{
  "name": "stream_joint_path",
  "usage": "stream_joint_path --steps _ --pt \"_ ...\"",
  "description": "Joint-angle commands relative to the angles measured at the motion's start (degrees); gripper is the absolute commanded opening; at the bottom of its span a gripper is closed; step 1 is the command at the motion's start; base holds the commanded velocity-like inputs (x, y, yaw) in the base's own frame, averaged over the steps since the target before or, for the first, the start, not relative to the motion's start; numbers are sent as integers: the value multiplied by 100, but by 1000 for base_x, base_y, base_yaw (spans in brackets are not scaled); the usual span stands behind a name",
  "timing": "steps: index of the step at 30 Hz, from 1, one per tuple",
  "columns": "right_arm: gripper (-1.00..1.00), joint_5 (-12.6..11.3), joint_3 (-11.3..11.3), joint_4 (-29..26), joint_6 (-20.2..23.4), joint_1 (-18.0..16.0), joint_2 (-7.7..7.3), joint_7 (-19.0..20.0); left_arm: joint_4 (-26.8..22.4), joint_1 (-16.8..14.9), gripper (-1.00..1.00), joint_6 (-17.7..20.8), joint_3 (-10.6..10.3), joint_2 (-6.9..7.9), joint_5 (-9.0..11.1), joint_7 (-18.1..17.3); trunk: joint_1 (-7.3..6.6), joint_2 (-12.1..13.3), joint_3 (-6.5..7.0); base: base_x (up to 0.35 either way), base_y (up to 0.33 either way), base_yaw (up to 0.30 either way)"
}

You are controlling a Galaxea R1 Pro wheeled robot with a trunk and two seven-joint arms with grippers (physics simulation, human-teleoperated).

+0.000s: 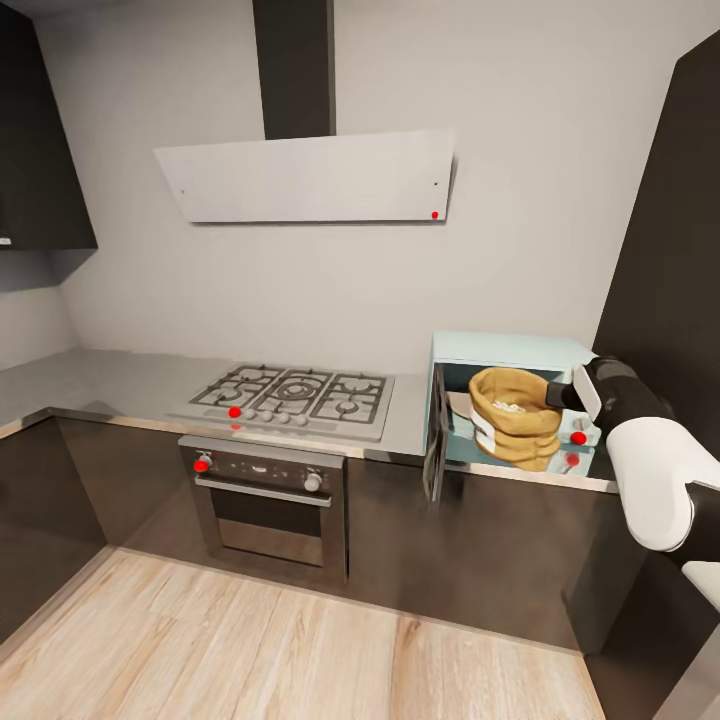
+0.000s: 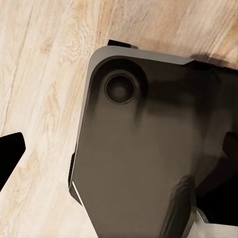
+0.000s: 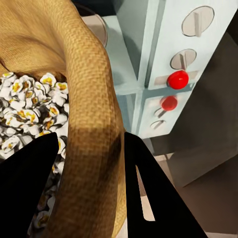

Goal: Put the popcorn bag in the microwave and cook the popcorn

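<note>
Currently the tan-brown wrinkled popcorn bag is held at the opening of the pale mint-blue boxy microwave w/ door open, right gripper fingers pinching its rolled rim (left gripper state: cannot tell), white popped popcorn visible inside, so heating appears done.

No text, brand, number or sign can be read anywhere in this kitchen. The popcorn bag carries a white label on its side, but the label is too small for any print on it to be made out. The microwave control panel shows plain round knobs and red lights without markings. The oven front under the hob bears no legible lettering either.
</note>
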Motion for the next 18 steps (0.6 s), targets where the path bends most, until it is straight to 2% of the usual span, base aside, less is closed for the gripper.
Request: stream_joint_path --steps 1,18 --pt "-100 55 -37 -6 22 -6 6 17 1 -2 100 -14 20 -1 21 2 0 -5 -7 0 0 0" --pt "-100 51 -34 121 -101 -6 19 11 1 -3 100 -19 20 -1 21 -3 0 -5 -7 0 0 0"
